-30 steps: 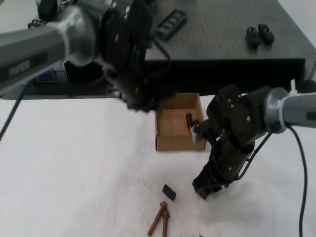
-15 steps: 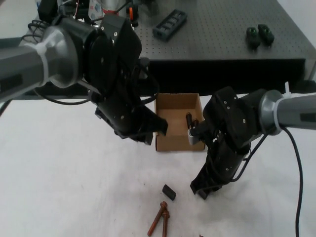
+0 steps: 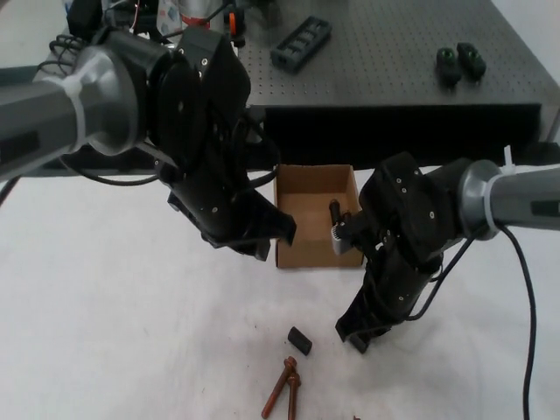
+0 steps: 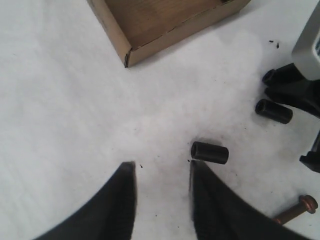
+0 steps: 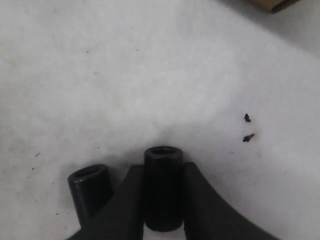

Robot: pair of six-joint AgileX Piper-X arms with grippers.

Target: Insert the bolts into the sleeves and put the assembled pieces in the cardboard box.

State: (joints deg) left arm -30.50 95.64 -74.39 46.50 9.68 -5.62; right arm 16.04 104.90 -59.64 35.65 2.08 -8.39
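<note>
Three sleeves can be counted. A loose sleeve (image 4: 209, 152) lies on the white worktop (image 3: 131, 332), just beside one fingertip of the left hand (image 4: 161, 165). A held sleeve (image 5: 163, 192) is clenched between the fingers of the right hand (image 5: 163, 171). A third sleeve (image 5: 90, 189) lies close against the outside of one of that hand's fingers.

The left hand is released, its jaws apart over bare worktop and grasping nothing. In the high view it hangs left of centre, by the near left corner of the box (image 3: 308, 254). The box sits at mid-frame, and the right arm covers its right corner.

One dark assembled piece (image 3: 334, 212) pokes up inside by the right wall. Whether more lie behind the arm cannot be told. At least two copper bolts (image 3: 282, 389) lie touching at the lower middle of the frame, and their exact number is hard to make out.

Along the top, a black perforated board (image 3: 394, 79) carries a tray (image 3: 302, 41) and two small dark parts (image 3: 459, 63).
</note>
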